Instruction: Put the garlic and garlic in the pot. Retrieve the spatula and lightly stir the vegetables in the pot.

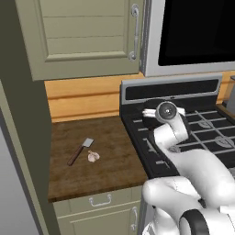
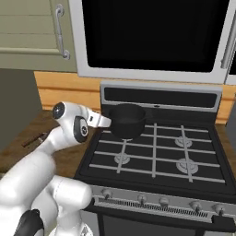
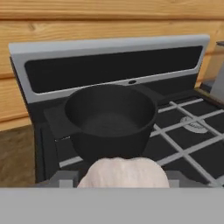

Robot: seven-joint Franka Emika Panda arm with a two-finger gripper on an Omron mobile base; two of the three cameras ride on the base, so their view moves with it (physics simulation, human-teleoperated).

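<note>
One garlic (image 3: 124, 173), a pale lumpy bulb, sits between the fingers of my gripper (image 3: 124, 180), which is shut on it. The black pot (image 3: 109, 120) stands just ahead on the stove's back left burner, and nothing shows inside it. From the right base view, my gripper (image 2: 107, 121) is close to the left side of the pot (image 2: 128, 120), at rim height. The pot (image 1: 151, 103) is mostly hidden behind my hand in the left base view. The other garlic (image 1: 93, 156) lies on the wooden counter (image 1: 110, 170), right beside the spatula (image 1: 81, 150).
The black stove (image 2: 156, 156) has grey grates and a raised back panel. A microwave (image 2: 152, 37) hangs above it. Cabinet doors (image 1: 82, 32) are over the counter. A grey container (image 3: 216, 65) stands to the right of the stove.
</note>
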